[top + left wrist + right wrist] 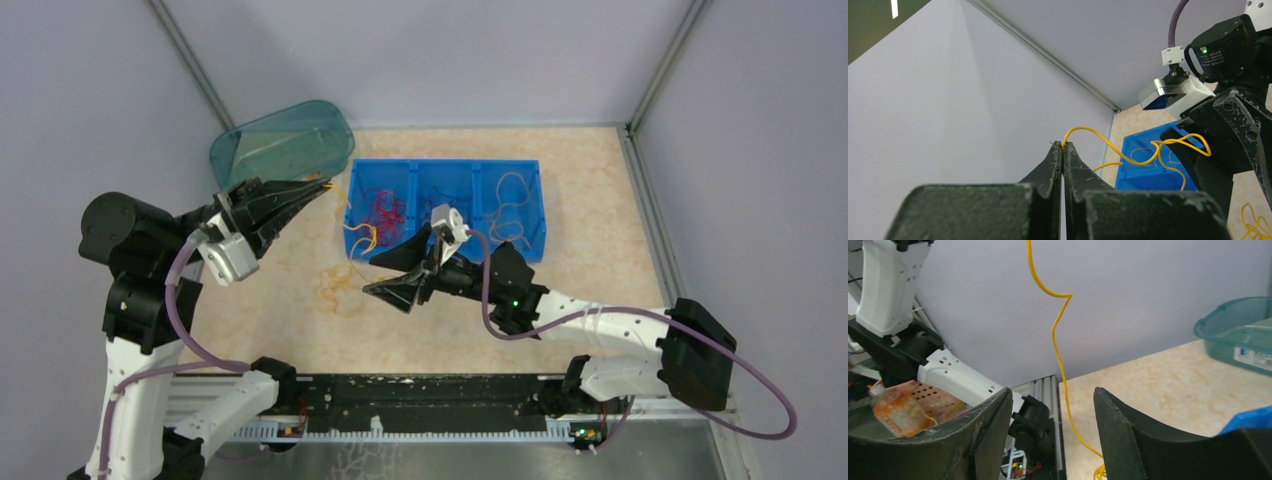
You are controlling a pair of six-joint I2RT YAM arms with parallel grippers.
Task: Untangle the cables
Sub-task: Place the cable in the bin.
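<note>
Near the blue bin (pixel 520 248), left gripper (pixel 1063 146) pinches yellow cable (pixel 1133 161), seemingly its end.

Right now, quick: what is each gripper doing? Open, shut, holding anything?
Left gripper: jaws shut on the yellow cable.
Right gripper: jaws open, gripping nothing.

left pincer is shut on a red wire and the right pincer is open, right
Not red. The wire clamped in the left pincer is yellow, as the left wrist view shows. The rest holds: the left pincer is shut on it, and the right pincer is open.
</note>
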